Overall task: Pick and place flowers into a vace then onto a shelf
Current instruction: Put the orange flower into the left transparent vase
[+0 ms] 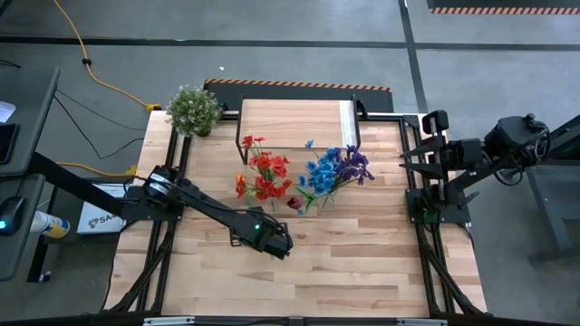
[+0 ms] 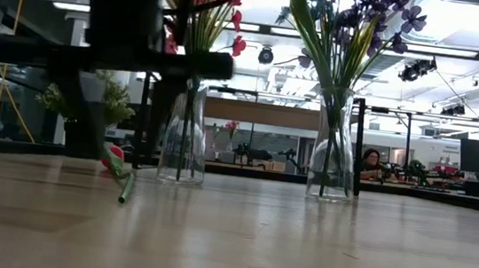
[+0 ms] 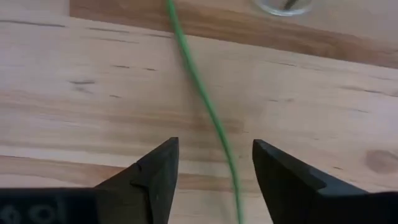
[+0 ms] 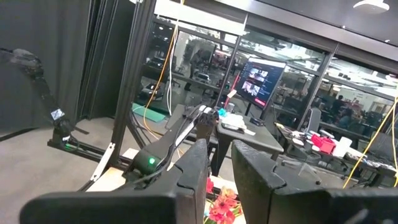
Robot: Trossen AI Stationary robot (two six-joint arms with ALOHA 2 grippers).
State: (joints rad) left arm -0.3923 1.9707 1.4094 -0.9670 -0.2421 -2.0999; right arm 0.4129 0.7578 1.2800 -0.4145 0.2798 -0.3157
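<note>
Beside the red-flower vase point(image 2: 184, 133), one loose flower point(image 2: 120, 170) lies flat on the desk point(image 1: 344, 263), its thin stalk point(image 3: 208, 112) running between the parted, empty fingers of the left claw point(image 3: 214, 180). It looks light, bendy and slippery, so mid-stalk seems the best hold; the right claw point(image 4: 219, 180) waits off the desk's edge, nearly closed on nothing.

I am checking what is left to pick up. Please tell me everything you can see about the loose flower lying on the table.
The loose flower lies flat on the wooden tabletop, outside both glass vases. It has a red bloom with some green and a long, thin green stalk, plastic-looking. The stalk runs between the open fingers of the left gripper, which do not touch it.
</note>
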